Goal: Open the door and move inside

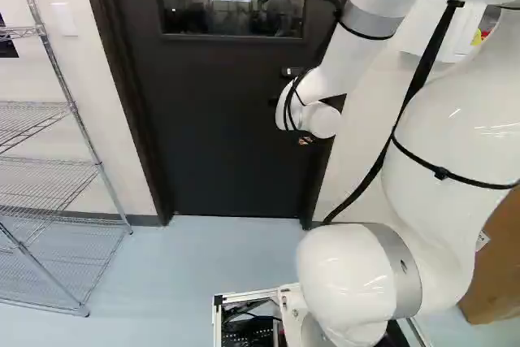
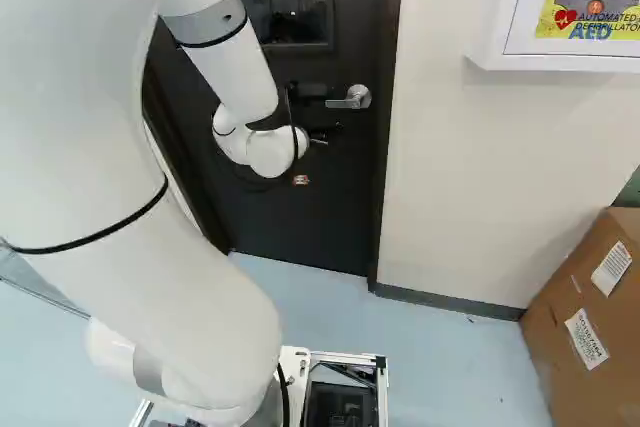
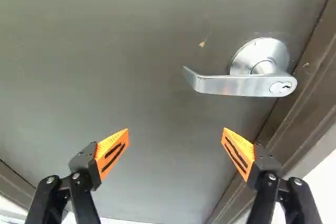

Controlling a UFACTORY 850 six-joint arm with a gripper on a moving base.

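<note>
A dark door (image 1: 219, 119) stands closed in its frame ahead of the arm. Its silver lever handle (image 2: 350, 99) shows in the right base view, close beside the wrist. Largely hidden by the wrist, my gripper (image 2: 301, 179) shows little more than an orange patch there. In the wrist view the gripper (image 3: 176, 129) has its two orange pads wide apart, nothing between them. The lever handle (image 3: 236, 84) lies ahead of the fingers, nearer the one by the door frame (image 3: 294, 98), and neither finger touches it.
A wire shelf rack (image 1: 49, 168) stands left of the door in the left base view. On the wall right of the door in the right base view hangs a white defibrillator cabinet (image 2: 520, 52). Below it, a cardboard box (image 2: 590, 317) sits on the floor (image 2: 450, 357).
</note>
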